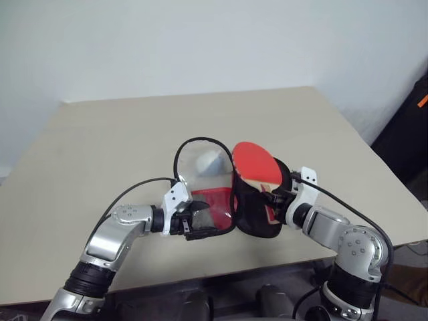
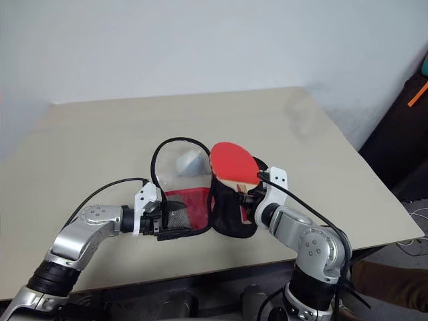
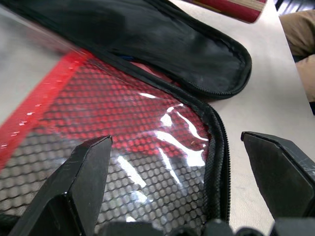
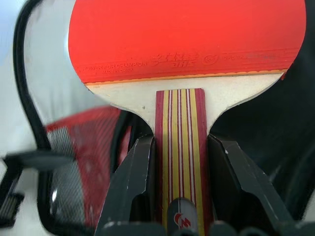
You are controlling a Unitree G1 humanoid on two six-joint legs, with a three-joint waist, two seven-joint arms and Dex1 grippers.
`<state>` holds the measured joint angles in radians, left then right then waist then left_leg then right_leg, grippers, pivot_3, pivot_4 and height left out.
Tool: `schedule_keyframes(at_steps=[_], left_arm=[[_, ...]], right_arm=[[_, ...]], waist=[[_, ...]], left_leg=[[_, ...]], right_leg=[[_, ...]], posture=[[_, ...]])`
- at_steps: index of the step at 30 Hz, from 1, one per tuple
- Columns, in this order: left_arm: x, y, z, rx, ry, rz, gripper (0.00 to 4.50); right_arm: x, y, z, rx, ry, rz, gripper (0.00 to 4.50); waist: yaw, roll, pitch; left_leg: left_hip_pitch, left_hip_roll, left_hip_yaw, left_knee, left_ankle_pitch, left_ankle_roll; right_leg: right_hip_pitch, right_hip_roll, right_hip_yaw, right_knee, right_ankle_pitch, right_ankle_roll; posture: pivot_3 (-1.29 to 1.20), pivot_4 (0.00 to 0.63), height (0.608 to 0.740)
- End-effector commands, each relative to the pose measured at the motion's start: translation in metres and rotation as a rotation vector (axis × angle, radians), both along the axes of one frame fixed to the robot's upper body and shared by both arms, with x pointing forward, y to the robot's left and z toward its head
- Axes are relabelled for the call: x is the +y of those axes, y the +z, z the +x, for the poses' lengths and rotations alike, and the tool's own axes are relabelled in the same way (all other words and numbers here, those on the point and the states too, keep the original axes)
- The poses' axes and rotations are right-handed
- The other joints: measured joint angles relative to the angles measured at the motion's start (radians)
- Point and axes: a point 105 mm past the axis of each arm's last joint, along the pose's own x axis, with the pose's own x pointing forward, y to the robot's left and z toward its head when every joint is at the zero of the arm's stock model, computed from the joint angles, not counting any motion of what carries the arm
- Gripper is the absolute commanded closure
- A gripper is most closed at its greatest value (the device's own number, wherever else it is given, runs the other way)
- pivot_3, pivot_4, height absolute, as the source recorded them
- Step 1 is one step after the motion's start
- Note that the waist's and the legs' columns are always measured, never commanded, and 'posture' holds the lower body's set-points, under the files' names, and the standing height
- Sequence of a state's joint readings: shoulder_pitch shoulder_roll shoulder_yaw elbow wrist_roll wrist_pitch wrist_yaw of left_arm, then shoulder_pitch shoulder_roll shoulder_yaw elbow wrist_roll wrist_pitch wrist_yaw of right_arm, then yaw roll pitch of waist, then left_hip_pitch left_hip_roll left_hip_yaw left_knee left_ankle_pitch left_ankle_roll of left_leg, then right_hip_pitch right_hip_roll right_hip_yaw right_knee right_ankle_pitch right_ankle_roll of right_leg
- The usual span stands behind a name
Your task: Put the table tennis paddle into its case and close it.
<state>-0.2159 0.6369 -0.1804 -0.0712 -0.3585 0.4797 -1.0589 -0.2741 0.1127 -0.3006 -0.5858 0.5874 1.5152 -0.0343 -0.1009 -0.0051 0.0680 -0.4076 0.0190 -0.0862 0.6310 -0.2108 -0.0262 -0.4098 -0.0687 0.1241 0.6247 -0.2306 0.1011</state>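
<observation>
Beige table [image 1: 100, 154] before a pale wall [image 1: 200, 40], seen from the head camera. Left eye view: case [image 1: 231, 200] lies unzipped near the table's front edge, its clear flap with red mesh panel spread toward 9 o'clock and its black half lying open at 3 o'clock. Left gripper [image 1: 194, 219] meets the mesh flap's narrow end from 9 o'clock. Right gripper [image 1: 273, 195] comes in from 4 o'clock, clamped on the handle of the paddle [image 1: 256, 164], whose red face stands tilted above the black half, pointing toward 11 o'clock. A whitish lump [image 1: 208, 161] sits on the table at 10 o'clock from the paddle, inside the loop of the flap's zip edge.

Right eye view: same layout; a dark bag [image 2: 401, 134] stands off the table at 3 o'clock.

Left wrist view: both fingers [image 3: 74, 191] stand wide apart, one over the mesh window, the other over bare table just outside the zip edge; whether they touch the flap cannot be told. Black lining of the other half lies beyond.

Right wrist view: fingers [image 4: 133, 187] press against both sides of the striped wood-and-red handle; the red rubber face rises at 12 o'clock, with the mesh flap at 8 o'clock and black fabric at 3 o'clock.
</observation>
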Motion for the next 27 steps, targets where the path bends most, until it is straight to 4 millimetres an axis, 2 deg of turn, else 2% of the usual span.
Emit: schedule_keyframes(at_steps=[1,8,15,27], left_arm=[[-0.003,0.009,0.004,-0.03,-0.019,0.001,0.0],[-0.004,0.01,0.007,-0.04,-0.024,0.007,0.0],[-0.006,0.009,0.012,-0.052,-0.007,-0.004,0.0],[-0.003,0.006,0.008,-0.044,0.015,-0.003,0.0]], right_arm=[[0.008,0.008,-0.005,-0.02,-0.029,0.074,3.35],[-0.016,-0.012,-0.003,0.039,-0.099,0.034,3.35],[-0.004,-0.009,-0.004,0.047,-0.038,0.068,3.35],[0.0,-0.013,-0.008,0.092,-0.005,0.062,3.35]], waist=[[0.0,0.0,0.0],[0.0,0.0,0.0],[0.0,0.0,-0.001],[-0.001,0.0,-0.001]], left_leg=[[0.0,0.0,0.0,0.0,0.0,0.0],[0.0,0.0,-0.001,0.0,0.0,0.0],[0.0,0.0,-0.001,0.0,0.001,0.0],[0.001,0.0,-0.001,0.0,0.001,0.0]], right_leg=[[0.0,0.0,0.0,0.0,0.0,0.0],[0.0,0.0,-0.001,0.0,0.0,0.0],[0.001,0.0,-0.001,0.0,0.0,0.0],[0.001,0.0,-0.001,0.001,0.001,-0.001]], posture=[[0.0,0.0,0.74],[0.0,0.0,0.74],[0.0,0.0,0.74],[0.0,0.0,0.74]])
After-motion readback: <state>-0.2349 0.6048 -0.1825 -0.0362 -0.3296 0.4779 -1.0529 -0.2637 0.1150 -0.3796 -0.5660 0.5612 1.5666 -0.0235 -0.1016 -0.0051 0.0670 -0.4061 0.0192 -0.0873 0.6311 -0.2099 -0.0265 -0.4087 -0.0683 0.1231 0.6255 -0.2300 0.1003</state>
